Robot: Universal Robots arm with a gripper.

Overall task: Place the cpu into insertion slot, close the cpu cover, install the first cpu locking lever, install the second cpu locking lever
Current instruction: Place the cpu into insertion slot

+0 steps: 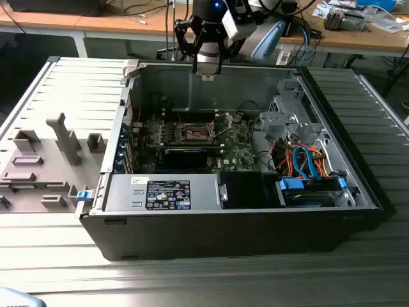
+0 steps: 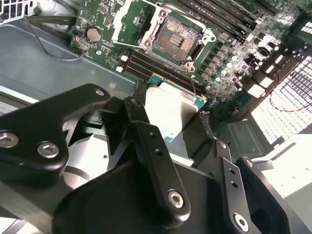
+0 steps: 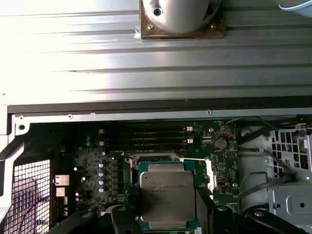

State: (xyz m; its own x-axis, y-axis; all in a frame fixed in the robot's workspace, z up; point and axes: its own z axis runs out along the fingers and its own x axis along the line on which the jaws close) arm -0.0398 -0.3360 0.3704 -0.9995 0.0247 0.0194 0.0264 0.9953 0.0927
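One end effector (image 3: 168, 220) grasping one cpu (image 3: 167, 192), well apart from one empty insertion slot (image 2: 177, 35).

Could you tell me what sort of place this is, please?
Probably a robotics lab or workshop: an open computer case on a ribbed metal table, cable-strewn wooden benches, and the gripper holding the cpu.

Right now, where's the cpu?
In the second wrist view the cpu is clamped in the gripper, raised clear of the empty insertion slot on the green board.
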